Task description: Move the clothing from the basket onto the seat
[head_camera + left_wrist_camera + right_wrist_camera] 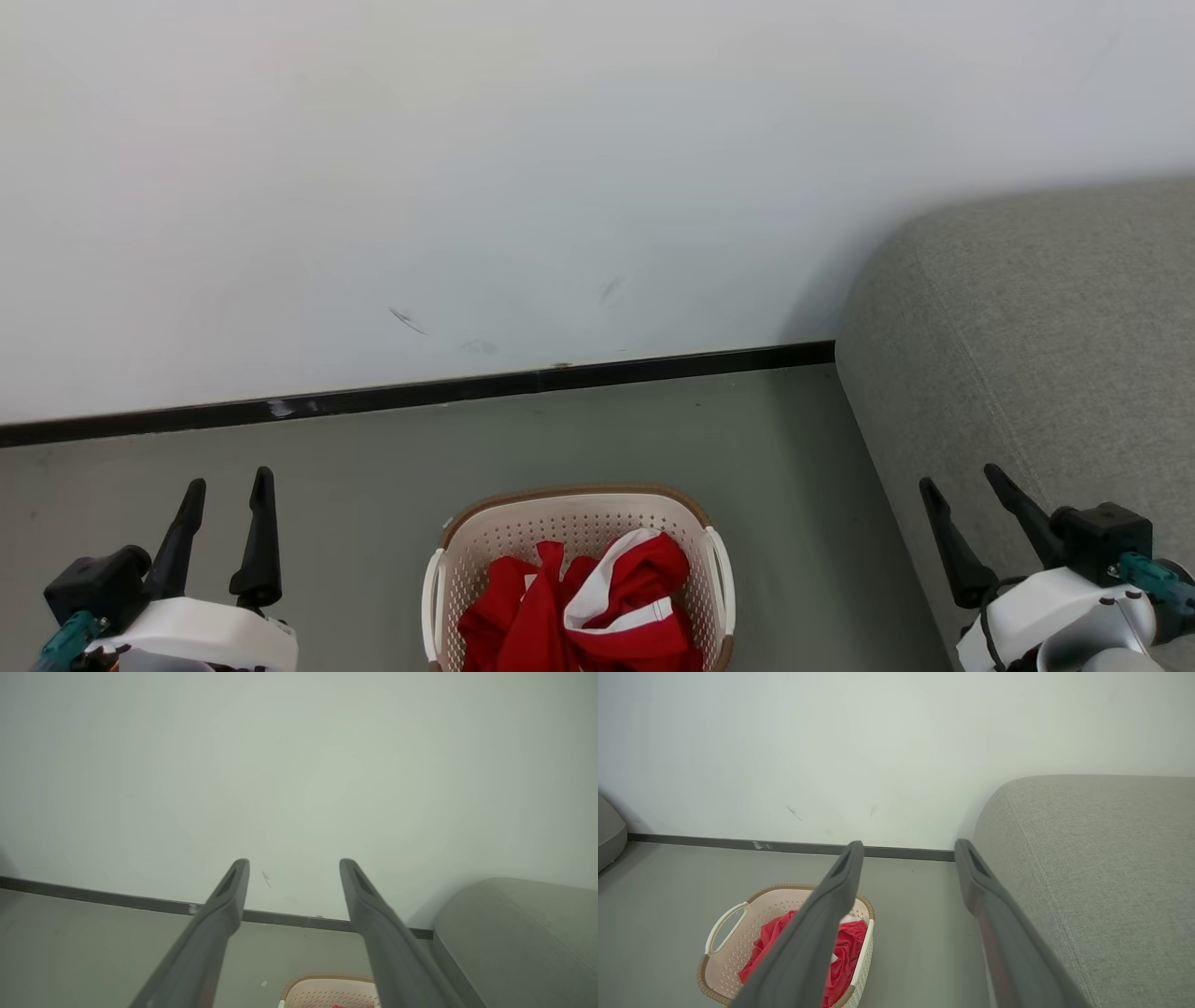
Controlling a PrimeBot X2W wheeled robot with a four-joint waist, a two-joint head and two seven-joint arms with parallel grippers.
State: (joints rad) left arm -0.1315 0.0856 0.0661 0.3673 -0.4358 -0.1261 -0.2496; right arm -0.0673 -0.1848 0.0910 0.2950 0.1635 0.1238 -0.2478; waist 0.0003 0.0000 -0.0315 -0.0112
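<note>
Red clothing [597, 607] with white trim lies bunched in the cream basket [523, 532] on the floor, at the bottom middle of the head view; the right wrist view shows the clothing [852, 947] and basket [738, 924] too. The grey seat [1027, 327] rises at the right, and its rounded end [518, 933] shows in the left wrist view. My left gripper [229, 481] hangs open left of the basket, nothing between its fingers. My right gripper [962, 481] is open in front of the seat's side, also holding nothing.
A white wall [467, 187] with a dark skirting board [420, 392] runs behind the basket. Grey floor [794, 485] lies between basket and seat. Another grey rounded object [607, 830] sits at the far left edge of the right wrist view.
</note>
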